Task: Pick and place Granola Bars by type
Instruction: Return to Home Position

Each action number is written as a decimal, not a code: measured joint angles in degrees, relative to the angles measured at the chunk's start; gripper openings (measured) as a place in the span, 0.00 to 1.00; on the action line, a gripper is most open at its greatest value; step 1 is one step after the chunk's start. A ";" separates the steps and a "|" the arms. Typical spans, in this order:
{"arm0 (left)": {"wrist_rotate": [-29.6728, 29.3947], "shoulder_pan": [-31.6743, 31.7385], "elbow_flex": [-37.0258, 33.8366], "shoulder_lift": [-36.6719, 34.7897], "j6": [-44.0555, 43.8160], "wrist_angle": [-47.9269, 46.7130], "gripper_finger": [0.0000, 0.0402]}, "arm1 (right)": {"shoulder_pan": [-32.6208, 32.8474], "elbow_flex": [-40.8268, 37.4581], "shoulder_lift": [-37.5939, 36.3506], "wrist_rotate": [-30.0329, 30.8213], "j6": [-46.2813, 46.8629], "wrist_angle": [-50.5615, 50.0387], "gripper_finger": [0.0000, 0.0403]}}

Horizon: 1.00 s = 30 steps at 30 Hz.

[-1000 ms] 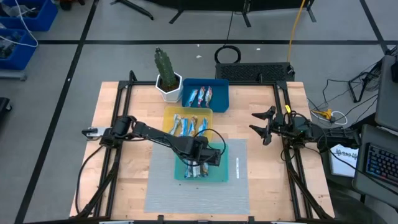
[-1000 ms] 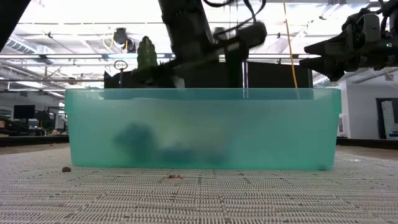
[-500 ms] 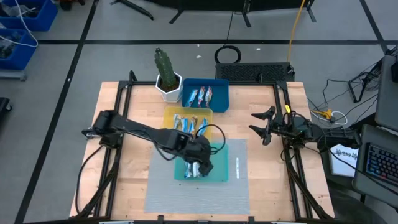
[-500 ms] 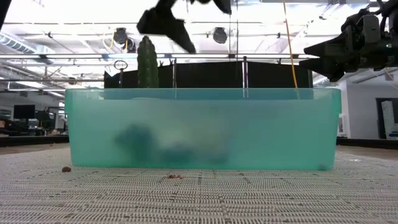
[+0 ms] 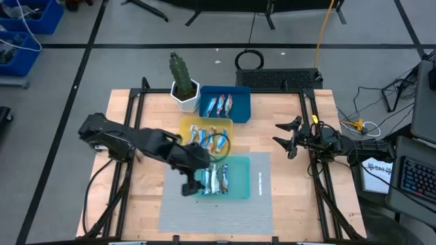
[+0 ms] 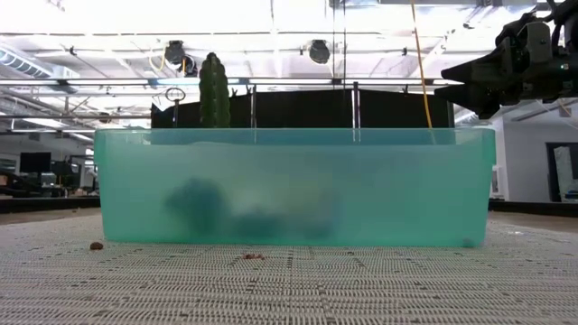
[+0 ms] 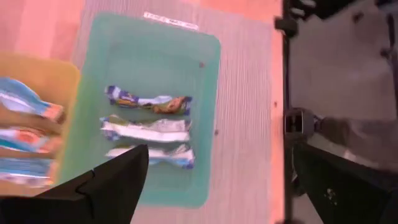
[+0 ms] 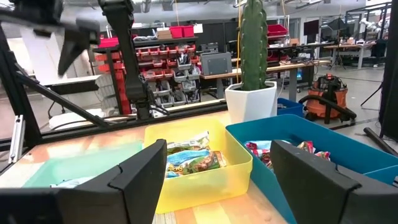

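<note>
Three foil-wrapped granola bars [image 7: 149, 127] lie flat side by side in the teal tray [image 7: 155, 62], which stands on the grey mat [image 5: 259, 204]; they also show in the high view [image 5: 215, 179]. More bars lie in the yellow tray [image 5: 204, 134] and the blue tray [image 5: 223, 104]. My left gripper [image 5: 189, 184] hangs above the teal tray's left edge, open and empty. My right gripper [image 5: 283, 135] waits open and empty at the table's right side.
A potted cactus [image 5: 182, 87] stands at the far edge, left of the blue tray. Through the teal tray's front wall [image 6: 293, 185], the low view shows only dim shapes. Bare wood lies left and right of the mat.
My left gripper has risen out of the teal tray and gone toward the table's left edge; it has left the low view upward. The bars lie still in the tray.
</note>
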 joint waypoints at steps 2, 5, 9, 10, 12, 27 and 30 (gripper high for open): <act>0.23 0.04 -0.48 -2.60 4.44 -0.76 0.98 | 0.02 0.00 0.00 0.00 0.00 -0.02 0.69; 0.67 0.05 -3.69 -7.59 7.40 0.30 0.97 | 0.02 0.00 -0.01 0.00 0.00 -0.02 0.69; 0.37 1.11 -11.37 -15.19 9.79 2.50 0.96 | 0.00 0.00 -0.02 0.00 0.00 -0.02 0.69; 0.23 1.45 -13.65 -17.29 10.90 2.87 0.95 | 0.02 0.00 0.00 0.00 0.00 -0.02 0.69; -0.24 2.35 -18.29 -21.42 12.80 4.15 0.96 | 0.00 0.00 -0.02 0.00 0.00 0.07 0.69; -8.54 8.52 -49.02 -45.91 6.15 5.94 0.95 | 0.01 0.00 -0.01 0.00 0.00 -0.04 0.69; -12.16 8.52 -55.33 -50.64 6.79 11.55 0.95 | 0.01 -0.01 -0.02 0.00 -0.01 -0.04 0.69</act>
